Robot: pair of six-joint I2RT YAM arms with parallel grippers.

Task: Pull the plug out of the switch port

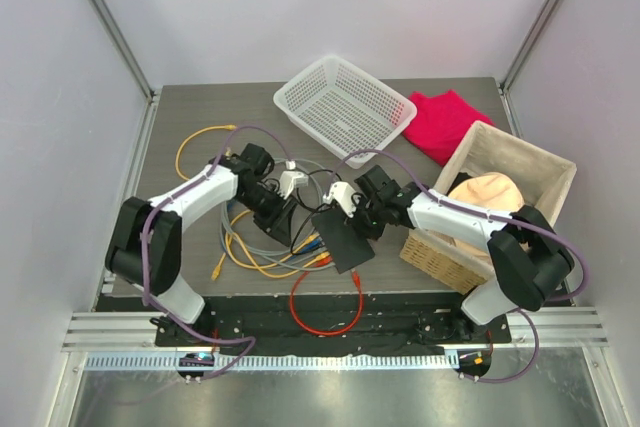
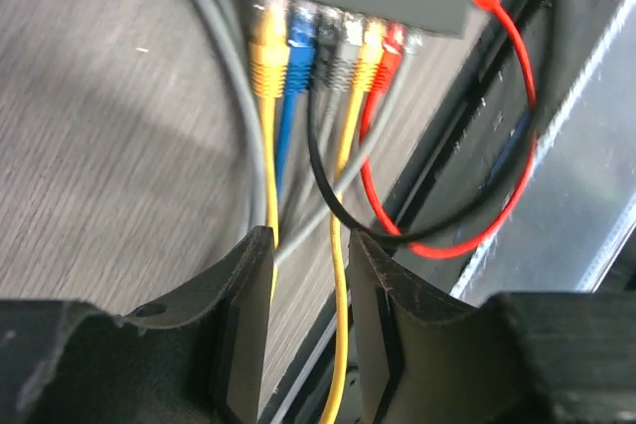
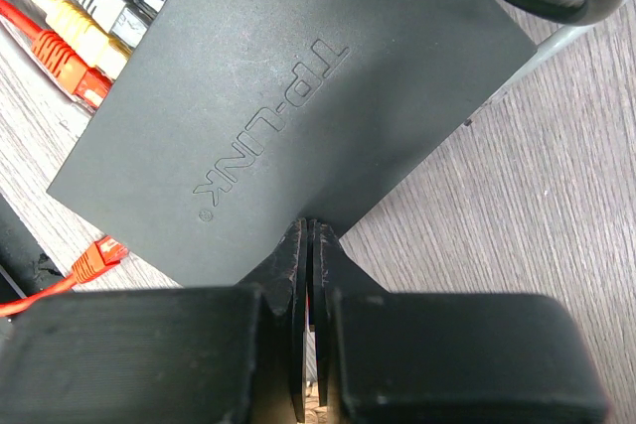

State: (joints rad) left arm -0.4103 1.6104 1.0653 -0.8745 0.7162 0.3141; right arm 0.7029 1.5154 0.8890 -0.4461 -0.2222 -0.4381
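Note:
The switch [image 1: 341, 238] is a flat black box lying between my arms; it fills the right wrist view [image 3: 288, 96], marked TP-LINK. Several plugs sit in a row along its edge: yellow [image 2: 266, 52], blue [image 2: 298, 42], black, grey, orange [image 2: 368, 59] and red [image 2: 392, 50]. A loose red plug [image 3: 96, 255] lies beside the switch, out of any port. My left gripper [image 2: 310, 240] is open a short way back from the plugs, with a yellow cable [image 2: 340, 325] running between its fingers, untouched. My right gripper [image 3: 310, 227] is shut, its tips against the switch's near edge.
A white mesh basket [image 1: 345, 107] stands at the back, a red cloth [image 1: 440, 122] to its right. A box with a tan hat [image 1: 500, 197] stands at the right. Loose cables lie at the left [image 1: 200, 142], and a red loop [image 1: 325, 312] at the front edge.

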